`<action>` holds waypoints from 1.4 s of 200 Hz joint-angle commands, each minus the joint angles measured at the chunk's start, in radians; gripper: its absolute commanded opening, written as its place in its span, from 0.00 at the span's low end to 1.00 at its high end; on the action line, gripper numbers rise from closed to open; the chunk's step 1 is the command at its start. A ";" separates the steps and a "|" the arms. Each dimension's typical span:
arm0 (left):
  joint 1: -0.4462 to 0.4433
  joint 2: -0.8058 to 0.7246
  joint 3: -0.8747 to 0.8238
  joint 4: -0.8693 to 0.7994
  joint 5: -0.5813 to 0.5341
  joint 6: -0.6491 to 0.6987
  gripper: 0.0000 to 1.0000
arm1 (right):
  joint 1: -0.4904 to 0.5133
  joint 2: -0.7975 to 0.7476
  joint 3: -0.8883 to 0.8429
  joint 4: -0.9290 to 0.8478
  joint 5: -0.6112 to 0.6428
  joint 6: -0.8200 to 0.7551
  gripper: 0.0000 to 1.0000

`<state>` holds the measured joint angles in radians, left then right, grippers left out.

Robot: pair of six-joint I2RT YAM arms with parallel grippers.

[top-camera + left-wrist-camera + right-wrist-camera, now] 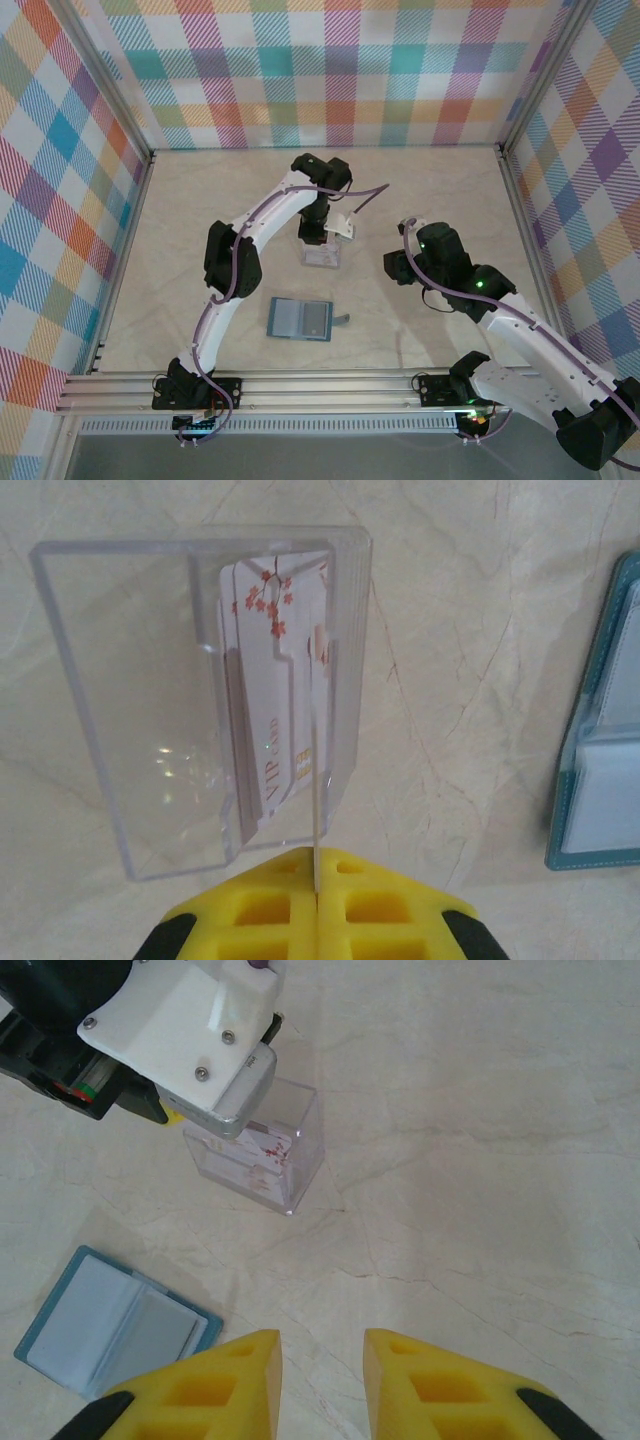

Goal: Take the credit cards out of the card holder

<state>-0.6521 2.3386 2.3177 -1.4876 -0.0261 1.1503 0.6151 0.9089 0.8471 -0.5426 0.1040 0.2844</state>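
Left gripper (316,875), jaws clenched on a card (320,780), at the clear box (110,680) with other cards (270,680). The holder (300,319) lies open on the surface (430,200). Right gripper (320,1375) jaws are released.

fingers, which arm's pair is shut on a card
The left arm's fingers are shut on a thin card seen edge-on at the clear box; the right arm's fingers stand apart with nothing between them.
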 commanded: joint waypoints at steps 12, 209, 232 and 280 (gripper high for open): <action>-0.005 -0.010 0.000 0.019 -0.033 0.035 0.00 | -0.008 0.007 0.000 0.020 -0.012 0.013 0.29; -0.040 0.005 0.029 0.120 -0.079 -0.089 0.39 | -0.014 0.032 0.043 0.017 -0.079 0.015 0.34; -0.041 -0.039 0.037 0.162 -0.101 -0.188 0.40 | -0.014 0.059 0.032 0.018 -0.127 0.060 0.48; -0.063 -0.189 -0.054 0.154 0.066 -0.465 0.30 | -0.014 0.171 0.015 0.053 -0.282 0.285 0.50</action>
<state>-0.6991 2.3032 2.3390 -1.3464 -0.0742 0.8646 0.6079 1.0302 0.8597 -0.5144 -0.0448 0.4271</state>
